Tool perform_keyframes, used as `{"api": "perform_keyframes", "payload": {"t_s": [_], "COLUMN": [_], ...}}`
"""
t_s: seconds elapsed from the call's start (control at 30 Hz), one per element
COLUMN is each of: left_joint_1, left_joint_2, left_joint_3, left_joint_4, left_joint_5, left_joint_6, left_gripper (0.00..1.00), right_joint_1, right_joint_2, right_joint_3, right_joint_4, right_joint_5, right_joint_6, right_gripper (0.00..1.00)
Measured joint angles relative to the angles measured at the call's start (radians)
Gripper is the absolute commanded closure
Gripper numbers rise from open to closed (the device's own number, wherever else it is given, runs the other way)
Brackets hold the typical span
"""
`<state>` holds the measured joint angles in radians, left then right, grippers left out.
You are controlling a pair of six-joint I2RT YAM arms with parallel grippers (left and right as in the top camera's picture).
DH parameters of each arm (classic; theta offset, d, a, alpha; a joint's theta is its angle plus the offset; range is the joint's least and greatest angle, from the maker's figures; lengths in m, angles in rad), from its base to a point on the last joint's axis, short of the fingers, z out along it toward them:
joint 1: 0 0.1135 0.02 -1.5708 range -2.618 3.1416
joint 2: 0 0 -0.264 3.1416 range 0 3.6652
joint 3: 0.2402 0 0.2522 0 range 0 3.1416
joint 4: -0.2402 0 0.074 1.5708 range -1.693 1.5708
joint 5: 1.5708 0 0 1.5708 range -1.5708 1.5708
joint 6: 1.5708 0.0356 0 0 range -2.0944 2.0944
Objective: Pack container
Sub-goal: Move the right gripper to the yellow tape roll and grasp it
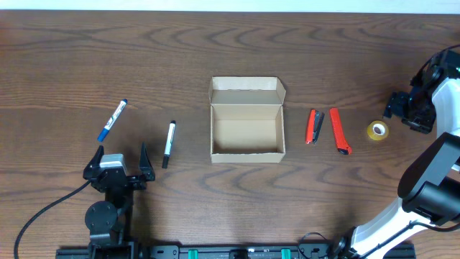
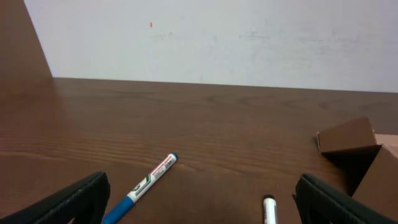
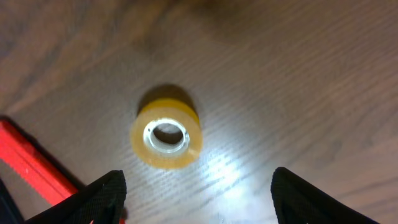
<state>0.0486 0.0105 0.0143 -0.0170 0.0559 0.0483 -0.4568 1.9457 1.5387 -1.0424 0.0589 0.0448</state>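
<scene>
My left pincer [image 1: 121, 153] hovers wide open and empty above the tabletop [image 1: 323, 57], with a blue marker [image 1: 113, 120] ahead to its left, a black pen [image 1: 168, 144] ahead to its right, and the open cardboard container [image 1: 244, 134] farther right. My right pincer [image 1: 397, 109], also spread and empty, hovers above a yellow tape roll [image 3: 166, 135], with a red cutter [image 1: 339, 131] beyond it.

The container [image 1: 246, 129] sits mid-surface [image 1: 230, 43], its lid laid back on the far side. To its left lie a nearer pen [image 1: 168, 143] and an outer pen [image 1: 112, 120], with the left pincer [image 1: 121, 155] in front of them. To its right lie a short tool [image 1: 314, 126] and a longer tool [image 1: 339, 131] side by side, then the tape roll [image 1: 377, 130], with the right pincer [image 1: 402, 115] just beyond it.
</scene>
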Motion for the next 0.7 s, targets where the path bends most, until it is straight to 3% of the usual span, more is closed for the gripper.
{"api": "perform_keyframes", "payload": {"t_s": [0.4, 0.7], "left_joint_1": [0.000, 0.000], "left_joint_2": [0.000, 0.000], "left_joint_3": [0.000, 0.000], "left_joint_4": [0.000, 0.000], "left_joint_5": [0.000, 0.000], "left_joint_6": [0.000, 0.000], "left_gripper": [0.05, 0.05], "right_joint_1": [0.000, -0.006], "right_joint_2": [0.000, 0.000], "right_joint_3": [-0.177, -0.191], "right_joint_4": [0.100, 0.113], "right_joint_5": [-0.016, -0.033], "right_joint_6": [0.000, -0.003], "right_gripper": [0.24, 0.23]}}
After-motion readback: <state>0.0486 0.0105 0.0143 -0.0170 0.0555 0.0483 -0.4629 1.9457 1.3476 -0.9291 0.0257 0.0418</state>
